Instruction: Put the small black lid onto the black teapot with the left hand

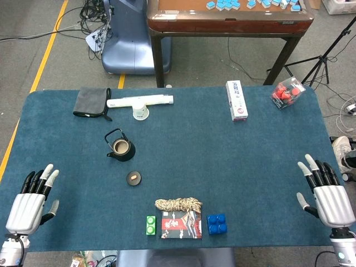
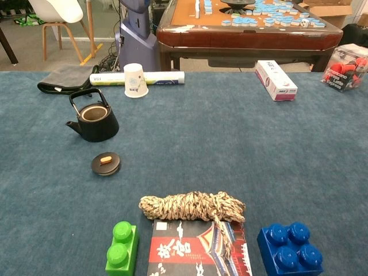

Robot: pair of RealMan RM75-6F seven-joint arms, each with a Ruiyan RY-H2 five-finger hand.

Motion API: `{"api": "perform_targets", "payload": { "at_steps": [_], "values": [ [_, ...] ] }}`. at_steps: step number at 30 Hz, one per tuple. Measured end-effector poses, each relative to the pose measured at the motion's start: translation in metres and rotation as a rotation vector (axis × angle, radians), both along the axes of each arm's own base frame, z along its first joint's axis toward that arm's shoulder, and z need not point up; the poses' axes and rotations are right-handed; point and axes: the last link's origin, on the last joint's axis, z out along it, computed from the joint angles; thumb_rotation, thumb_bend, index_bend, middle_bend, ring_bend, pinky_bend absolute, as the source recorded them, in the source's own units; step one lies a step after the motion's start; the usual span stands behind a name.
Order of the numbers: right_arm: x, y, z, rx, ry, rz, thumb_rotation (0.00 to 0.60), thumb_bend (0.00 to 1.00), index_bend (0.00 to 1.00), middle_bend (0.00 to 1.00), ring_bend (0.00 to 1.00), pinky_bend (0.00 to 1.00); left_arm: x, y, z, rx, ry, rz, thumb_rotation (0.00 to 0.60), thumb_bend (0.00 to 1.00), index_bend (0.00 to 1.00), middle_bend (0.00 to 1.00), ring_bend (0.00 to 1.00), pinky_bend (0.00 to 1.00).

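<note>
The black teapot stands uncovered on the blue table, handle raised, left of centre. Its small black lid, with a tan knob, lies flat on the cloth just in front of and slightly right of the pot. My left hand hovers open near the front left corner, fingers apart, well left of the lid. At the front right edge my right hand is open too, holding nothing. Neither hand shows in the chest view.
A rope coil, a booklet, a green brick and a blue brick sit at the front centre. Further back are a paper cup, white tube, grey cloth, white box and red-filled container.
</note>
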Motion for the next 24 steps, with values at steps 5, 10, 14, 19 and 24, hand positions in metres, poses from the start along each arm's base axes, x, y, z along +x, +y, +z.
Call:
{"api": "perform_targets", "payload": {
  "at_steps": [5, 10, 14, 19, 24],
  "values": [
    [-0.002, 0.002, 0.001, -0.004, -0.002, -0.014, 0.600, 0.36, 0.00, 0.00, 0.00, 0.00, 0.007, 0.010, -0.004, -0.011, 0.006, -0.020, 0.600, 0.41, 0.00, 0.00, 0.00, 0.00],
    [-0.004, 0.003, 0.002, 0.002, -0.003, -0.010, 0.600, 0.36, 0.00, 0.00, 0.00, 0.00, 0.010, 0.008, -0.009, -0.024, 0.008, -0.026, 0.600, 0.41, 0.00, 0.00, 0.00, 0.00],
    [-0.008, 0.004, 0.004, 0.002, -0.013, -0.011, 0.600, 0.36, 0.00, 0.00, 0.00, 0.00, 0.013, 0.004, -0.005, -0.030, 0.011, -0.023, 0.600, 0.41, 0.00, 0.00, 0.00, 0.00],
    [-0.010, 0.004, 0.004, -0.003, -0.009, -0.016, 0.600, 0.36, 0.00, 0.00, 0.00, 0.00, 0.016, 0.003, 0.002, -0.049, 0.030, -0.030, 0.600, 0.41, 0.02, 0.00, 0.00, 0.00],
    [-0.003, -0.001, 0.001, 0.022, -0.021, -0.003, 0.600, 0.36, 0.00, 0.00, 0.00, 0.00, 0.017, 0.008, 0.004, -0.056, 0.039, -0.021, 0.600, 0.41, 0.03, 0.00, 0.00, 0.00]
  ]
}}
